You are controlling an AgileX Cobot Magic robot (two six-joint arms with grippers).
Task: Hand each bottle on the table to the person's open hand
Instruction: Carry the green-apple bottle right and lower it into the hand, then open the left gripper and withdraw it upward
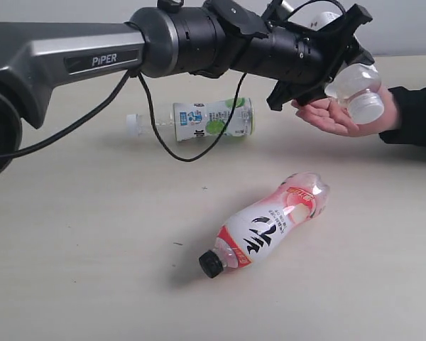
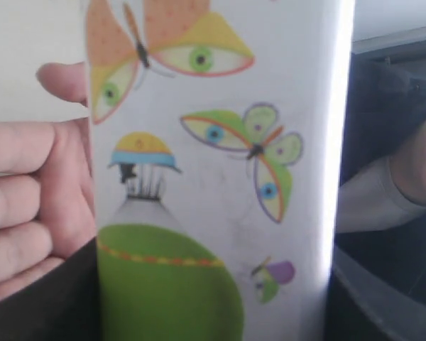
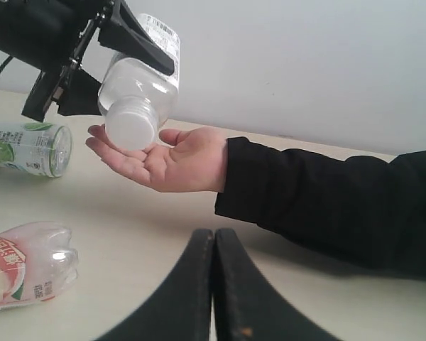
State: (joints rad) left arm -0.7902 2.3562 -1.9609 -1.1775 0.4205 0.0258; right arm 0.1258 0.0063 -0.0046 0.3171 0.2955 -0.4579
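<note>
The held bottle (image 1: 356, 89) hung cap down over the person's open hand (image 1: 332, 115), at the far right of the table (image 1: 71, 277). Its white cap (image 3: 130, 128) sat just over the palm. Whether it touched the skin could not be told from either the outside view or the right wrist view. The left pincer (image 1: 332, 62) reached across from the left and had its jaws clamped on the clear body of that bottle, which leaned rather than stood upright. In the left wrist view a white label with butterflies (image 2: 220, 177) filled most of the picture, with the person's fingers (image 2: 25, 206) beside it.

The step in hand looked like the release. To do it well, the arm should probably ease down until the cap and shoulder rest in the palm, not out on the fingertips, since a smooth round bottle let go at a tilt could roll off. The jaws should open slowly and only a little at first, giving the fingers time to close. Then the arm should draw back up and to the left, clear of the thumb.

Two more bottles lay on their sides. The lime bottle (image 1: 207, 118) was at the far middle with its cap pointing left, and the pink bottle (image 1: 266, 227) was nearer, with its black cap toward the near left. No fourth bottle showed. The right pincer (image 3: 214, 284) was held nearly level well above the table, short of the black sleeve (image 3: 326, 206), its jaws pressed together and holding nothing.
</note>
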